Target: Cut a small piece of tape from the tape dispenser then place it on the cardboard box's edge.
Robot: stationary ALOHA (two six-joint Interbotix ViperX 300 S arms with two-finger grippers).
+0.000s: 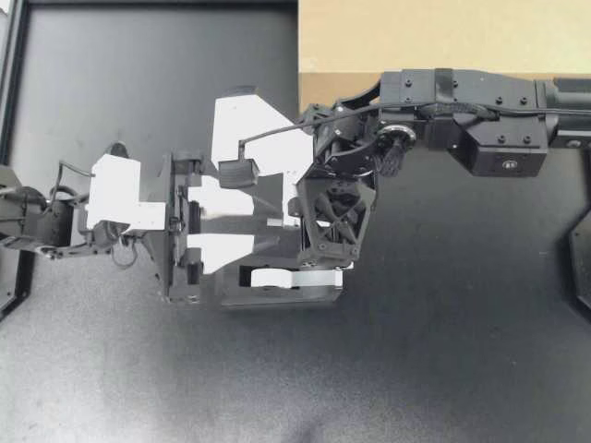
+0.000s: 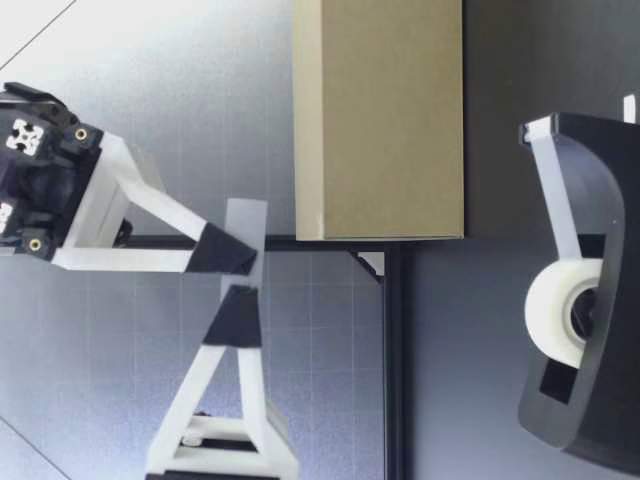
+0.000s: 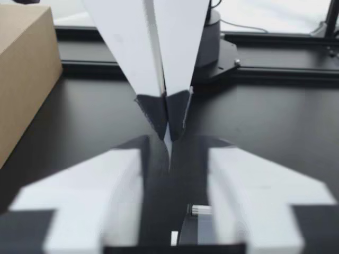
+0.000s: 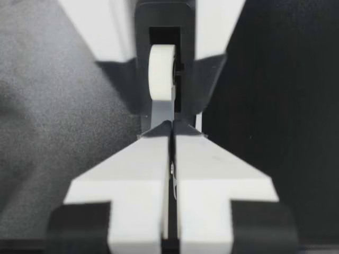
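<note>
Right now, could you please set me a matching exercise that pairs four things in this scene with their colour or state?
Things:
1. cardboard box
2. tape dispenser
3. right hand
4. left hand

Colour or state:
a. open
b. brown
c. shut on the piece of tape
d. black, carrying a white roll

Pairs: 1-b; 2-d; 3-c; 4-a.
</note>
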